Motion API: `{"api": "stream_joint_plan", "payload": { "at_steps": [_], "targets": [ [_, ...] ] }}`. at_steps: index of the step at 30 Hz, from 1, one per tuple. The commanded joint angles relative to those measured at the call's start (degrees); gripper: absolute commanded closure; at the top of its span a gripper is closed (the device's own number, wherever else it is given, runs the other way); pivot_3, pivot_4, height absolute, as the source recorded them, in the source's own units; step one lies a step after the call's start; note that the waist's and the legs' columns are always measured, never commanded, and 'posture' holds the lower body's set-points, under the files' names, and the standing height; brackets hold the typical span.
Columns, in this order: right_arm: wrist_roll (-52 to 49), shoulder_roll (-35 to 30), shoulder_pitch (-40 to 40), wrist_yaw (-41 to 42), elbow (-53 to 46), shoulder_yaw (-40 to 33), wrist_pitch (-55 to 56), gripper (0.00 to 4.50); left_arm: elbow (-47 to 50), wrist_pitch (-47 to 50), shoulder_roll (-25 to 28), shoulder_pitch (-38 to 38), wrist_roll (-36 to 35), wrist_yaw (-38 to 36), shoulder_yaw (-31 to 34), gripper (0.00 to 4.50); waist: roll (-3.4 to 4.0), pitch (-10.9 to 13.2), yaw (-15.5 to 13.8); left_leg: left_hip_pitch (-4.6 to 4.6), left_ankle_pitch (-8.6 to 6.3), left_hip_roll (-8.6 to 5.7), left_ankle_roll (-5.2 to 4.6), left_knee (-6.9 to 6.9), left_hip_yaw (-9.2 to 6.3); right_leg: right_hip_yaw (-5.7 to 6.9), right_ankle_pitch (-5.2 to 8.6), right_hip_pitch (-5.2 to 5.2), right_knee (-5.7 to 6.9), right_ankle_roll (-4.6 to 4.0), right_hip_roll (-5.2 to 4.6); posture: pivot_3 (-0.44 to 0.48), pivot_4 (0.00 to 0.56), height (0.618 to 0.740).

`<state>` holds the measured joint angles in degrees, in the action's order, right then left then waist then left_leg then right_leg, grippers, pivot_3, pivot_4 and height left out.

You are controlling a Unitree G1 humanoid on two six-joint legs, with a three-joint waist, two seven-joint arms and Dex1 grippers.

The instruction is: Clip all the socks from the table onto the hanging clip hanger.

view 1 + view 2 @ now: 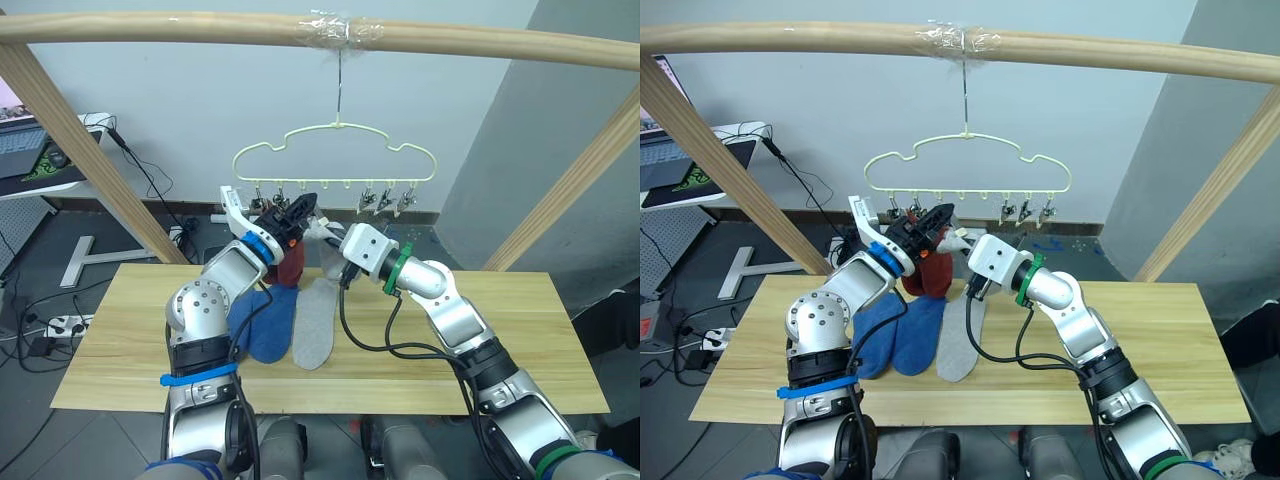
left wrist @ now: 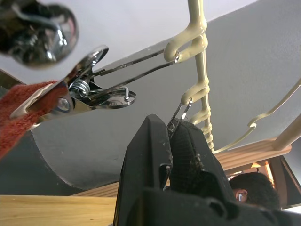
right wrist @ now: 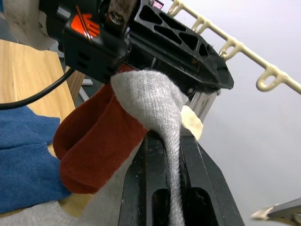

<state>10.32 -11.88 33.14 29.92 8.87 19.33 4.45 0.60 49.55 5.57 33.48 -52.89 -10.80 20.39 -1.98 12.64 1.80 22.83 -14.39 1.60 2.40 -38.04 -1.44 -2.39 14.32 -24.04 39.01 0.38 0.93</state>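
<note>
A: Where does the clip hanger (image 1: 335, 160) sit?

B: It hangs by its hook from the wooden pole (image 1: 320, 34), above the far edge of the surface (image 1: 520, 330). A row of small metal clips (image 1: 385, 203) dangles under it.

A: And the socks?

B: Two rust red socks (image 3: 91, 141) hang from clips at the left part of the row; the left wrist view shows red fabric pinched in one clip (image 2: 70, 96). Two blue socks (image 1: 895, 335) lie on the surface near the left arm, touching each other, with a light grey sock (image 1: 962, 340) flat just to their right. A second grey sock (image 3: 157, 106) is lifted up by the right gripper.

A: What is the left gripper (image 1: 292, 215) doing?

B: It is raised to the clip row, its two black fingers (image 2: 146, 155) pressed together on a clip (image 2: 178, 113) between them.

A: The right gripper (image 3: 169, 141)?

B: Its fingers are closed on the lifted grey sock, whose upper end drapes against the left gripper, just beside the red socks.
</note>
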Motion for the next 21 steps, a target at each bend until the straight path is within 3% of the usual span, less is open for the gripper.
{"api": "stream_joint_plan", "payload": {
  "at_steps": [1,14,16,21],
  "targets": [
    [0.5,0.1,1.1,-0.8,-1.2,-0.7,0.6,4.5,3.1,-0.1,1.1,-0.8,-0.8,-1.6,-1.2,4.09,0.0,0.0,0.0,0.0,0.0,0.0,0.0,0.0,0.0,-0.01,0.0,0.0,0.0,0.0,0.0,0.014,0.177,0.74],
    [0.4,0.1,1.1,-0.7,-0.5,-1.0,0.5,4.5,3.9,0.8,1.7,-0.7,-4.6,-0.4,0.4,0.03,0.0,0.0,0.0,0.01,0.0,0.0,0.0,0.01,0.0,0.02,0.0,-0.01,-0.01,0.0,0.0,0.015,0.179,0.74],
    [-3.2,1.2,0.1,1.2,-0.4,-2.1,-3.0,4.5,4.7,2.7,2.6,-0.9,-7.5,0.5,1.8,0.03,0.0,0.0,0.0,0.01,0.0,0.0,0.0,0.01,0.0,0.01,0.0,-0.01,0.0,0.0,0.0,0.019,0.181,0.74],
    [-6.0,2.5,-0.7,1.1,-0.5,-3.8,-6.4,3.08,9.2,7.3,8.0,-4.9,-11.7,-0.6,2.0,0.0,0.0,0.0,0.0,-0.01,0.0,0.05,0.0,0.06,-0.05,0.0,0.0,-0.03,0.01,0.0,0.01,0.019,0.181,0.74]
  ]
}}
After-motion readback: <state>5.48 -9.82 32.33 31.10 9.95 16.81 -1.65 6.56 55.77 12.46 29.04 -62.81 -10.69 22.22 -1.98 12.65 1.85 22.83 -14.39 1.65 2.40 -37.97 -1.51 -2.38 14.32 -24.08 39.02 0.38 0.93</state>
